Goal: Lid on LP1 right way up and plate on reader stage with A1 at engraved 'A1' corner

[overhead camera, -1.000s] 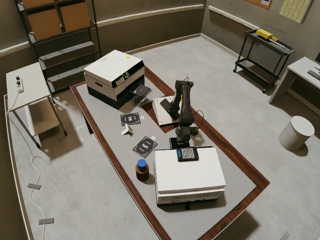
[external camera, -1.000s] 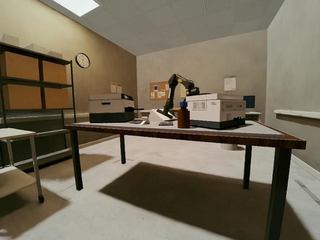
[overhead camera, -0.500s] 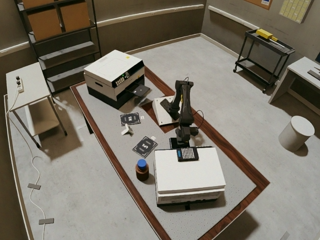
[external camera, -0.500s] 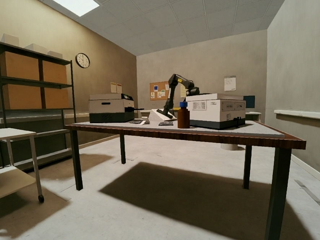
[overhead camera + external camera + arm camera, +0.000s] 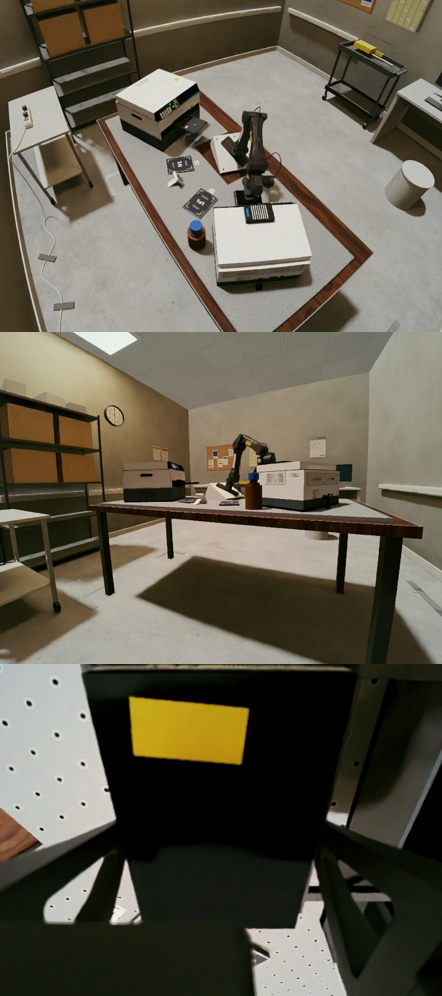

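My gripper [image 5: 252, 199] [image 5: 219, 830] is at the dispenser's stage [image 5: 235, 197], pointing down. In the wrist view its fingers press on both sides of the black lid [image 5: 280, 789], which bears a yellow label; it is shut on the lid. The plate under it is hidden, so I cannot tell whether they touch. The position LP1 [image 5: 200, 202] [image 5: 228, 505] and the position N1 [image 5: 179, 164] lie bare on the deck. The reader [image 5: 157, 92] [image 5: 155, 487] has its dark stage [image 5: 193, 124] [image 5: 191, 482] out, with nothing on it.
The white dispenser [image 5: 260, 243] [image 5: 285, 489] stands close beside my gripper. The brown bottle [image 5: 196, 241] [image 5: 253, 494] with a blue cap stands upright between the dispenser and the bench's long edge. A small white angled object [image 5: 174, 179] [image 5: 200, 498] sits between N1 and LP1.
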Robot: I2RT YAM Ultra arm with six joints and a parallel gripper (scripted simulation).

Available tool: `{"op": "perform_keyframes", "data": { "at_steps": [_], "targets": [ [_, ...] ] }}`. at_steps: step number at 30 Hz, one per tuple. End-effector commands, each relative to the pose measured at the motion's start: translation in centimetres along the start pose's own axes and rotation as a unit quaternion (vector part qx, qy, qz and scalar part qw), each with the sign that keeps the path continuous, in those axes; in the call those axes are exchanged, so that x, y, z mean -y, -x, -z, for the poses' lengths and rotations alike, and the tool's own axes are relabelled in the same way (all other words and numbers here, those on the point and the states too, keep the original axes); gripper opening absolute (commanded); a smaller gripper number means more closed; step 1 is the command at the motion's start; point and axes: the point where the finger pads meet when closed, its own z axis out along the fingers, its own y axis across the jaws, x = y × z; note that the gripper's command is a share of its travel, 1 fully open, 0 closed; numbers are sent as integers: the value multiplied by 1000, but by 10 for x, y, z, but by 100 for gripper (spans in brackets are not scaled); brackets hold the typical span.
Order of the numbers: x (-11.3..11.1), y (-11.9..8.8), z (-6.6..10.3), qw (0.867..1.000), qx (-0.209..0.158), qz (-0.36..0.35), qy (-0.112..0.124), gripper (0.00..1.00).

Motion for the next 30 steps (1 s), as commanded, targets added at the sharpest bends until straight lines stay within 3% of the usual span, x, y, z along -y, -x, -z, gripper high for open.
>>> {"op": "perform_keyframes", "data": {
  "at_steps": [1,30],
  "targets": [
    [8,2,19,1000,4,-1,-23,85],
    [8,1,28,1000,4,3,-25,85]
  ]
}}
